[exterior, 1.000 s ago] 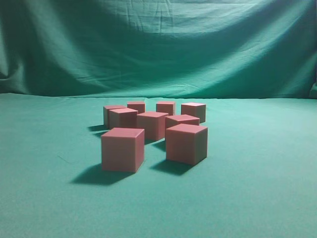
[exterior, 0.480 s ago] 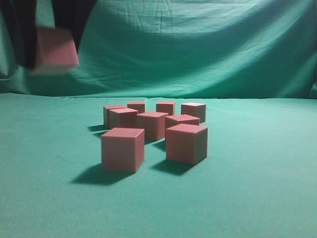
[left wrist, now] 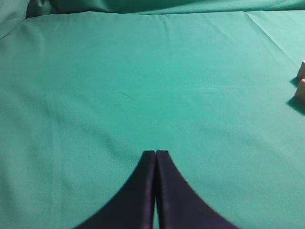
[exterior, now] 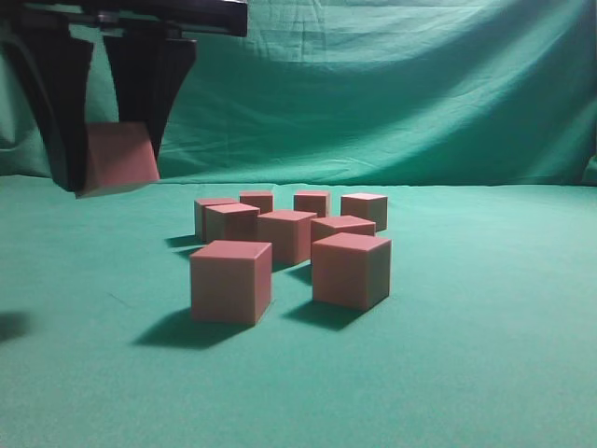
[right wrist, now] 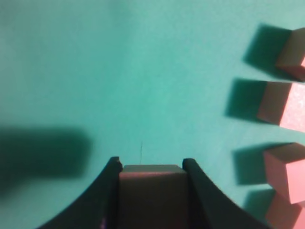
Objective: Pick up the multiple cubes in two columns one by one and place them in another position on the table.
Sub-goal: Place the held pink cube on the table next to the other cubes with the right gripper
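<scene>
Several reddish-pink cubes stand in a loose cluster mid-table, the nearest two being a left one and a right one. My right gripper hangs above the table at the left of the exterior view, shut on one more cube. In the right wrist view that held cube fills the gap between the black fingers of the gripper, with the other cubes off to the right. My left gripper is shut and empty over bare cloth, with two cube corners at the right edge.
The table is teal-green cloth, bare to the left, right and front of the cubes. A draped green curtain closes off the back. The held cube and gripper cast a shadow on the cloth at the far left.
The right gripper with its cube came into the exterior view from the upper left and has since dropped lower. The cubes on the table have not moved.
</scene>
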Motion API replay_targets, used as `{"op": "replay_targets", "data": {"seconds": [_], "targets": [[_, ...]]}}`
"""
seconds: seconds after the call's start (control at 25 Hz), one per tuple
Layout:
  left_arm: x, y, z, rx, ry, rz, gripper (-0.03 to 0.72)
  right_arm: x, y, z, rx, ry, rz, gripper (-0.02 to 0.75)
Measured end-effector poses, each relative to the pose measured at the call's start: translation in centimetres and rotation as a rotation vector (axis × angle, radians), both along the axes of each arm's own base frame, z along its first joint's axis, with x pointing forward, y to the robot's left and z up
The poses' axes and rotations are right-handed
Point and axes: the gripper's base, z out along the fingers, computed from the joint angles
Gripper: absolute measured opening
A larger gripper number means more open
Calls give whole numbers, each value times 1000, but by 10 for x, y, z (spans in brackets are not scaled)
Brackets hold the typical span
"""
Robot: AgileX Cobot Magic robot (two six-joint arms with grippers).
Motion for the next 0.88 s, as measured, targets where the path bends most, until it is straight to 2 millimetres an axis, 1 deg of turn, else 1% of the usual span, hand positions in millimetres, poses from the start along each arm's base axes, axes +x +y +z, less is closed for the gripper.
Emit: {"op": "replay_targets", "data": {"seconds": [0.08, 0.24, 0.44, 0.72, 0.88], "targets": [[0, 0, 0, 0, 0, 0, 0, 1, -3, -7, 9, 2, -3, 249], [0, 0, 0, 0, 0, 0, 0, -4, -13, -20, 27, 23, -6, 249], [0, 0, 0, 0, 0, 0, 0, -4, -17, -22, 51, 25, -12, 249], [0, 0, 0, 0, 0, 0, 0, -8, -22, -44, 67, 33, -6, 249], [0, 0, 0, 0, 0, 0, 0, -7, -21, -47, 93, 16, 3, 249]]}}
